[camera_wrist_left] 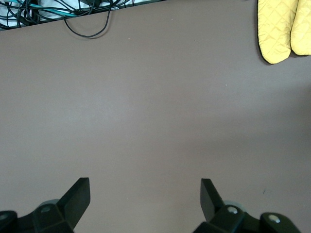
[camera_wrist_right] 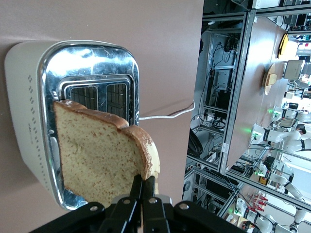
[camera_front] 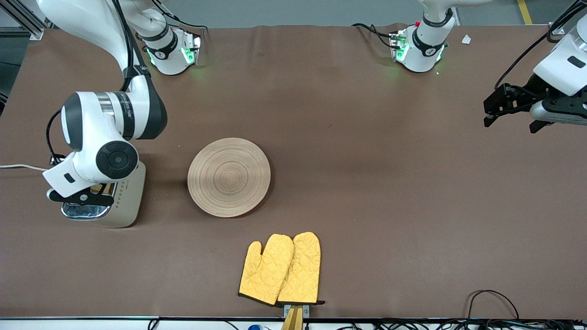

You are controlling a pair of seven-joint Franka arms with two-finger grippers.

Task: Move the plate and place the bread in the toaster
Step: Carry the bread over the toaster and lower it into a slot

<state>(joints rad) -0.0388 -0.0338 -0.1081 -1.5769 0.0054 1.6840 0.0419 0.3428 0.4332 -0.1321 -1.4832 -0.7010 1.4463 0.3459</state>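
The cream toaster (camera_front: pixel 126 204) stands at the right arm's end of the table. My right gripper (camera_wrist_right: pixel 145 180) is shut on a corner of the bread (camera_wrist_right: pixel 97 150), a speckled brown slice held just above the toaster's chrome top (camera_wrist_right: pixel 97 63), over the slots. In the front view the right wrist (camera_front: pixel 87 183) hides most of the toaster top and the bread. The round wooden plate (camera_front: pixel 229 177) lies bare on the table beside the toaster, toward the middle. My left gripper (camera_front: pixel 510 123) waits open and empty above the table at the left arm's end; it also shows in the left wrist view (camera_wrist_left: pixel 145 187).
A pair of yellow oven mitts (camera_front: pixel 280 268) lies near the table's front edge, nearer the camera than the plate; they also show in the left wrist view (camera_wrist_left: pixel 284 29). The toaster's white cord (camera_front: pixel 20 167) runs off the table end. Cables (camera_front: pixel 490 298) lie along the front edge.
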